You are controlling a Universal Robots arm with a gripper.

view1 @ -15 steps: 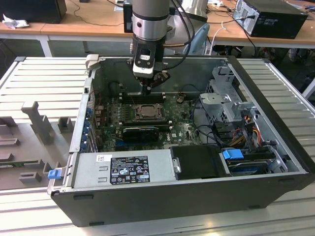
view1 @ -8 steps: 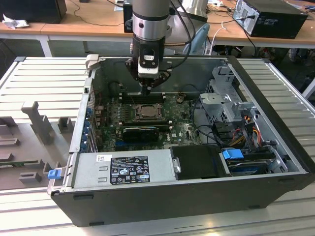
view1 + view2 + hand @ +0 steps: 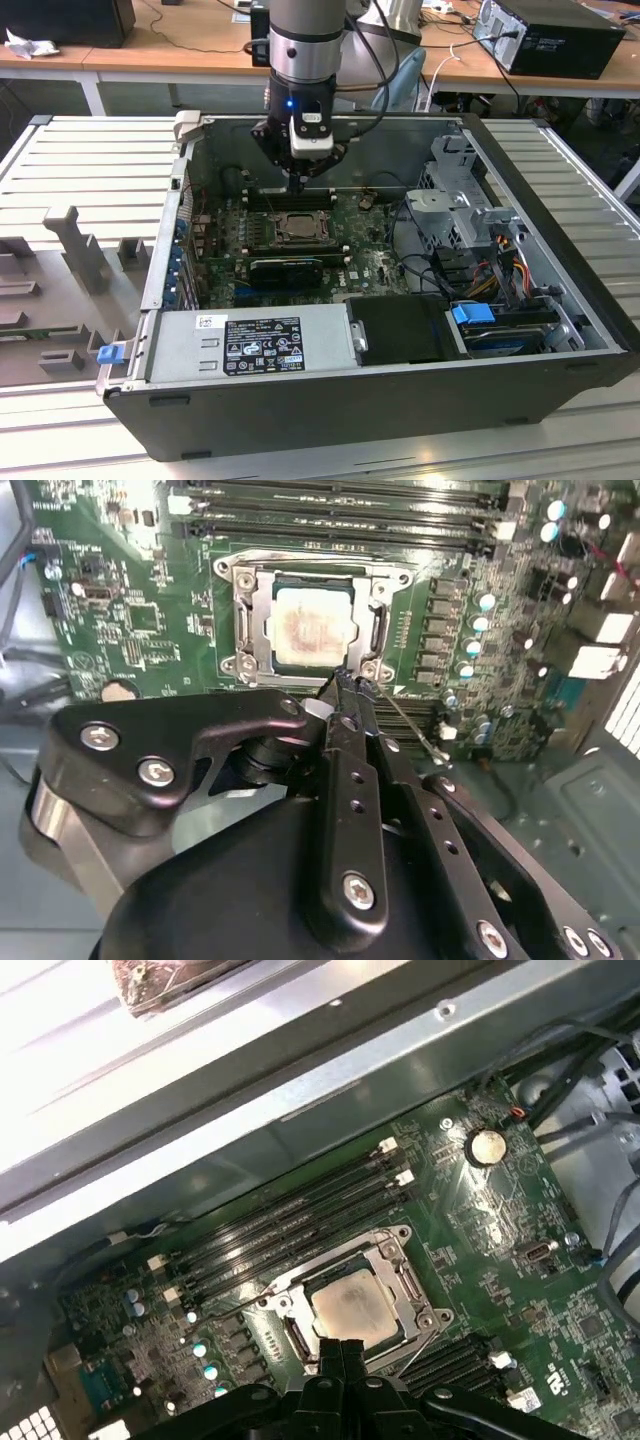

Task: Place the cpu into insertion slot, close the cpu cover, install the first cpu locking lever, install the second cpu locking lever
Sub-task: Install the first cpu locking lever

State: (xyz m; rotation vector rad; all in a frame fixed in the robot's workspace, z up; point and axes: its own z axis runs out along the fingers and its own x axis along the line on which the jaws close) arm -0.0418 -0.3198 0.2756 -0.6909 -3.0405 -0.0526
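Right beside the gripper (image 3: 350, 683), the cpu (image 3: 312, 628) under the cpu cover (image 3: 252, 620).

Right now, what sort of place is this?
Probably a robotics lab or workshop for computer assembly: a robot arm reaches into an open computer case on a slatted metal bench, and wooden desks behind carry cables and another computer.

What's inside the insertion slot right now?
The cpu sits in the insertion slot, with the cpu cover lying over its edges; its pale middle shows through the window. The contact field under it is covered.
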